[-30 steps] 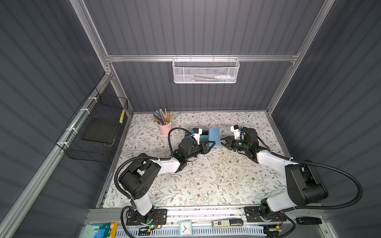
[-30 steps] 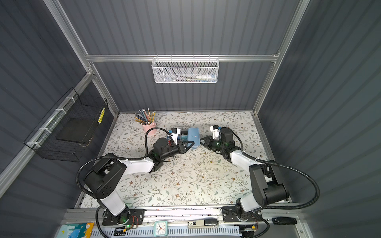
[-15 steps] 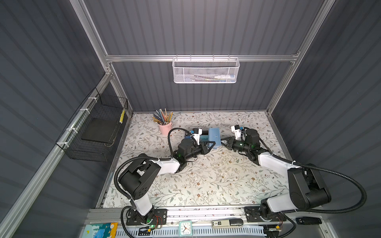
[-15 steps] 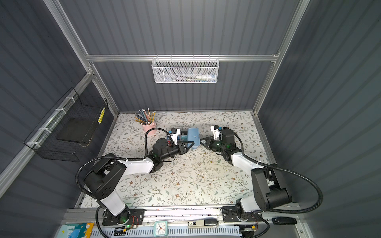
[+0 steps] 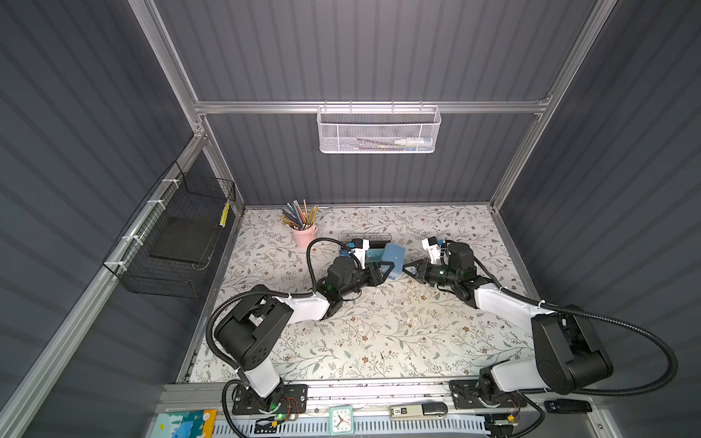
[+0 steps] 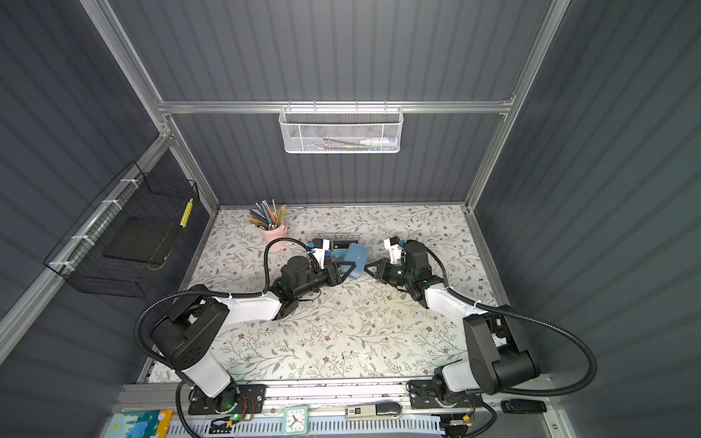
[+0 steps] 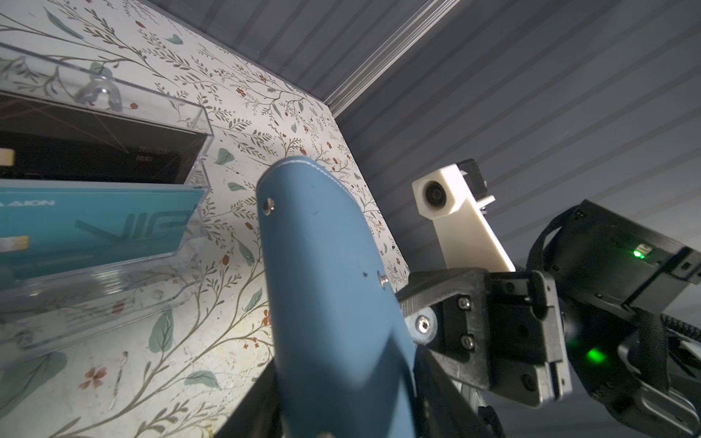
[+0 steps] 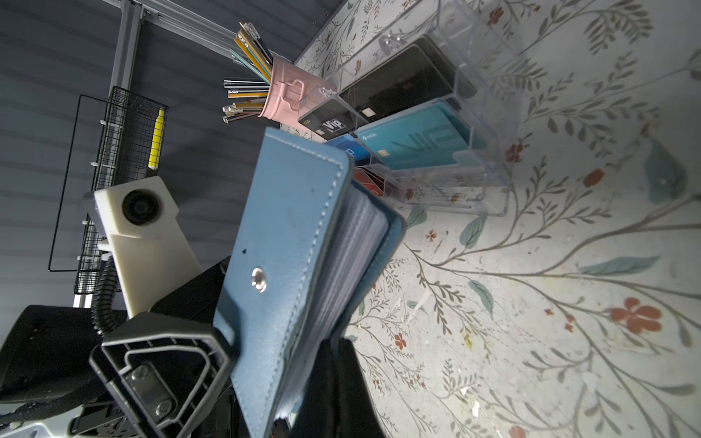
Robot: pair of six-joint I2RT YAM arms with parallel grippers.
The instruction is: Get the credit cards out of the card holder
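Observation:
The blue-grey card holder [image 5: 393,258] [image 6: 354,258] stands tilted above the table near the middle back. My left gripper [image 5: 387,271] [image 7: 341,417] is half open around its lower end, one finger on each cover. The holder's snap stud [image 8: 258,280] and clear sleeves [image 8: 352,258] show, slightly fanned. My right gripper [image 5: 409,270] [image 8: 341,352] is shut, its tips against the back cover's lower edge; whether they pinch it is hidden. Two credit cards, a blue one [image 8: 347,149] and a red-and-white one [image 8: 370,180], sit at the front of the clear rack, partly behind the holder.
The clear acrylic rack [image 5: 366,239] [image 8: 489,125] with black and teal VIP cards stands just behind the holder. A pink pencil cup [image 5: 303,235] is to its left. A black wire basket [image 5: 178,235] hangs on the left wall, a white mesh basket [image 5: 379,131] on the back rail.
My right gripper has shut and edged left to the holder's edge. The left gripper's fingers have spread a little around the holder, which has tilted and shifted a little toward the front.

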